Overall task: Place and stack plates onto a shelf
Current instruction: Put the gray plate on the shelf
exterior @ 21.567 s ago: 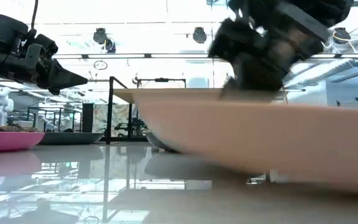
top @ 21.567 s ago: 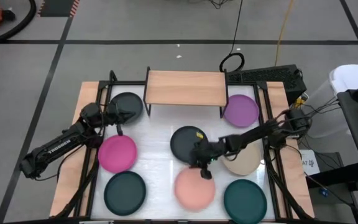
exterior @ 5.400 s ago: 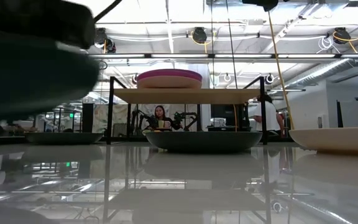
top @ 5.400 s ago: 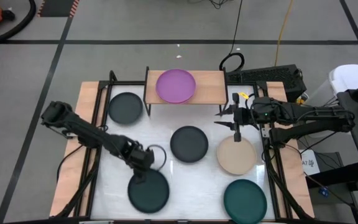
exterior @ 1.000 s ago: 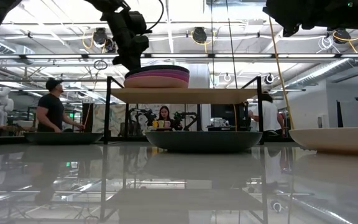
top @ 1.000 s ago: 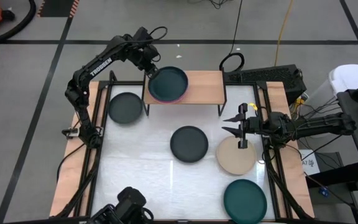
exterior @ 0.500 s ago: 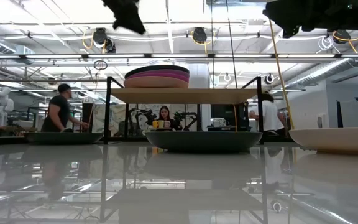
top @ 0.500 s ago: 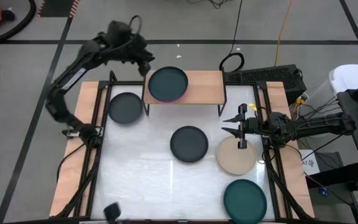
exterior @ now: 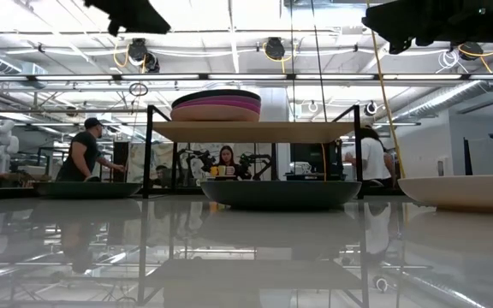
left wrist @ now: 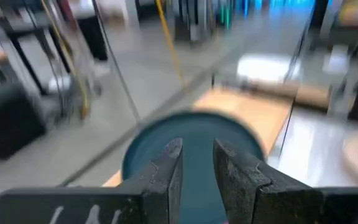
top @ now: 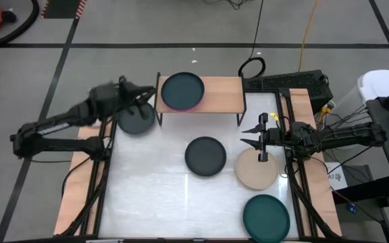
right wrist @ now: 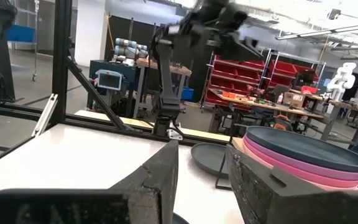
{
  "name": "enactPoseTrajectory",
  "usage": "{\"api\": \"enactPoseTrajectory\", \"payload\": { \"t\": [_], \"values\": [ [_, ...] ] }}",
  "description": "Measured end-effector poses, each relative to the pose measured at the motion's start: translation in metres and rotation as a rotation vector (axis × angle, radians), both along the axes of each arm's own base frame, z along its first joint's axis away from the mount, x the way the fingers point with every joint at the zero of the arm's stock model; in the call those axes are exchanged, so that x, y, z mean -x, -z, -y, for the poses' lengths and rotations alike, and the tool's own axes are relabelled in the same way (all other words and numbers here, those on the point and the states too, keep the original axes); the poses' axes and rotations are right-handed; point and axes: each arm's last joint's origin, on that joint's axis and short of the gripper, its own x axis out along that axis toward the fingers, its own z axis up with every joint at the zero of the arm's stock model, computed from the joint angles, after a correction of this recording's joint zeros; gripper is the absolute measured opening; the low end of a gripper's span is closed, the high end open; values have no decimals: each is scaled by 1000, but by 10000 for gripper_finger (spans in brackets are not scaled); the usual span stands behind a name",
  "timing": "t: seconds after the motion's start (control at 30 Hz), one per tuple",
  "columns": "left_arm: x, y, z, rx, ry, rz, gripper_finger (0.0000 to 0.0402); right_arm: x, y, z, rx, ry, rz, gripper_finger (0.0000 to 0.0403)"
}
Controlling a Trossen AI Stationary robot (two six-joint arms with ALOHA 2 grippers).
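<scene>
The shelf (top: 225,94) stands at the table's far edge. It bears a stack of plates with a dark teal plate (top: 182,90) on top and pink and magenta plates (exterior: 216,108) under it. My left gripper (top: 147,94) hovers left of the shelf, above a dark grey plate (top: 135,119). Its fingers stand slightly open with nothing between them (left wrist: 197,149). My right gripper (top: 252,135) hangs open above the far rim of a beige plate (top: 256,170). A black plate (top: 205,156) lies mid-table and a teal plate (top: 267,216) lies at the near right.
The shelf's right half (top: 228,98) is bare board, and its black legs (exterior: 151,154) reach down to the table. Black frame rails (top: 105,169) run along both table sides. People move in the room beyond the table (exterior: 84,154).
My left gripper has left the far-left rim of the dark teal plate, risen, and swung toward the table's left and near side, ending left of the shelf over the dark grey plate. The teal plate stays on top of the stack.
</scene>
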Motion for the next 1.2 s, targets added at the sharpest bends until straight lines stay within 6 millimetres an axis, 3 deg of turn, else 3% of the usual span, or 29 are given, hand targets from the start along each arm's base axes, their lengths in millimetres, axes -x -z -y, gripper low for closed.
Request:
{"api": "enactPoseTrajectory", "payload": {
  "t": [0.2,0.4,0.53,0.77,0.83,1.0,1.2],
  "values": [
    [11,38,21,-24,81,304,95,0,0,0,0,0,1,116],
    [5,71,21,46,93,263,119,0,0,0,-1,0,2,116],
    [-2,80,20,35,118,201,189,0,0,0,-5,17,2,116],
    [-12,85,18,-23,129,160,366,-1,1,2,-8,57,-9,116],
    [-13,85,18,-45,131,153,391,-2,3,2,-10,80,-20,116],
    [-13,84,18,-44,131,156,373,-6,3,5,-8,180,-90,116],
    [-13,84,18,-52,132,151,363,-16,-12,9,-8,214,-318,116]
  ]
}}
